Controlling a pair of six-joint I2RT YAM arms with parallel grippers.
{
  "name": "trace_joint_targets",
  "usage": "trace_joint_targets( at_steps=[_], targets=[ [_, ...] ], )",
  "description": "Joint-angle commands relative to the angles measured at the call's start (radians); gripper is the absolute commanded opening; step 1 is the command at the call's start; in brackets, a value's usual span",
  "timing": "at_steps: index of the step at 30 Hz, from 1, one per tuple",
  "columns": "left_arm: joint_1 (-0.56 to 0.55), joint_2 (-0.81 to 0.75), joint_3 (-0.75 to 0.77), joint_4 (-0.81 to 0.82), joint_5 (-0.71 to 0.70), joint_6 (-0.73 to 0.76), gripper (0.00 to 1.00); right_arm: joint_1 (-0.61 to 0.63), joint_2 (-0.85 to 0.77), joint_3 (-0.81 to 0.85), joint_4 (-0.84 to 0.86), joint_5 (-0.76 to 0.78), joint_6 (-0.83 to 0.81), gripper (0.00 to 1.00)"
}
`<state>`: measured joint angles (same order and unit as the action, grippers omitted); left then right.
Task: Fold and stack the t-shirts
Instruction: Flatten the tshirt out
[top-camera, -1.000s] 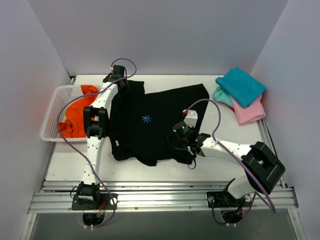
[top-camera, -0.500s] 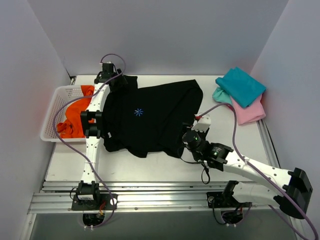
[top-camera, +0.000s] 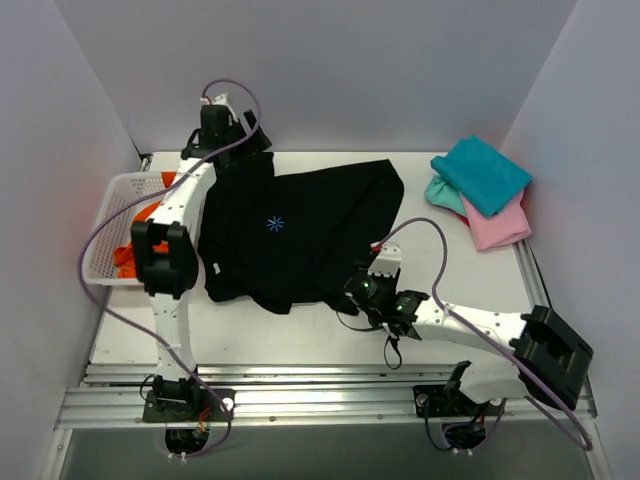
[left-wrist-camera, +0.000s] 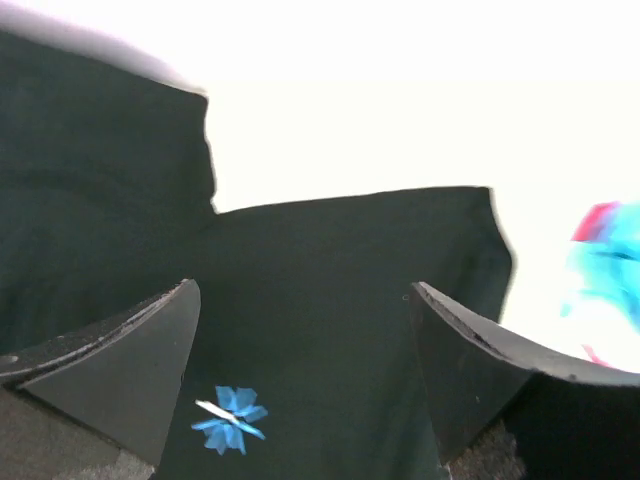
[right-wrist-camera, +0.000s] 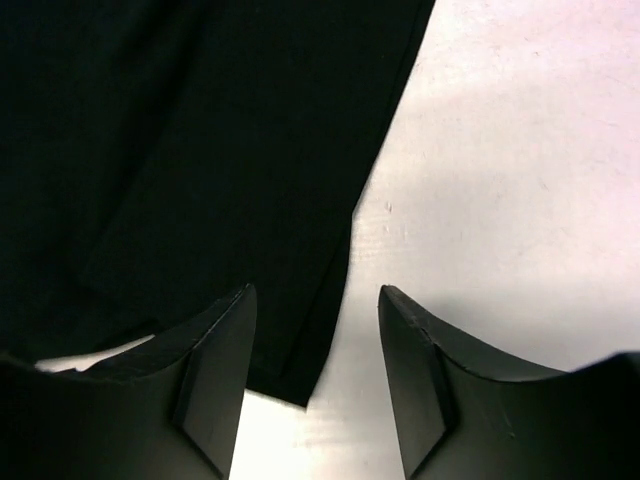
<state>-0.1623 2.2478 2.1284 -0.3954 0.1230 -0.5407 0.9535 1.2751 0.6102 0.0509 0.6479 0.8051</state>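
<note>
Since a second ago, the left gripper (left-wrist-camera: 302, 288) is spreading wide and lifting clear above the black t-shirt (top-camera: 300, 235) at its 11 o'clock corner. The shirt is lying mid-table, shifted toward 9 o'clock. The right gripper (right-wrist-camera: 315, 292), fingers apart and pinching nothing, is hovering over the 5 o'clock hem. My left arm is hiding much of the orange t-shirt (top-camera: 122, 258) in the basket (top-camera: 100, 225).

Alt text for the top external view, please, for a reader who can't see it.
A large black t-shirt lies spread and partly rumpled on a white table. The left gripper is open over its far-left corner and the right gripper is open at its near-right edge. A white mesh basket at the left holds an orange shirt. At the far right, a teal shirt lies on a pink shirt.
</note>
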Motion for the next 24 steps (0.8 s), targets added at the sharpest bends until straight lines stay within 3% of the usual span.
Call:
trace_joint_targets(
  at_steps=[1, 4, 8, 15, 24],
  targets=[
    [-0.034, -0.386, -0.301, 0.200, -0.035, 0.002, 0.94, -0.053, 0.064, -0.007, 0.159, -0.028, -0.020, 0.47],
    [-0.065, -0.620, -0.621, 0.325, -0.098, 0.015, 0.94, -0.078, 0.107, -0.012, 0.211, -0.057, -0.029, 0.45],
    [-0.074, -0.804, -0.848, 0.354, -0.146, 0.022, 0.94, -0.096, 0.147, -0.029, 0.244, -0.083, -0.027, 0.44],
    [-0.075, -0.925, -1.011, 0.348, -0.166, 0.010, 0.94, -0.107, 0.213, -0.047, 0.299, -0.106, -0.009, 0.43],
    [-0.077, -0.941, -1.052, 0.362, -0.160, 0.007, 0.95, -0.104, 0.277, -0.049, 0.334, -0.113, 0.005, 0.42]
  ],
)
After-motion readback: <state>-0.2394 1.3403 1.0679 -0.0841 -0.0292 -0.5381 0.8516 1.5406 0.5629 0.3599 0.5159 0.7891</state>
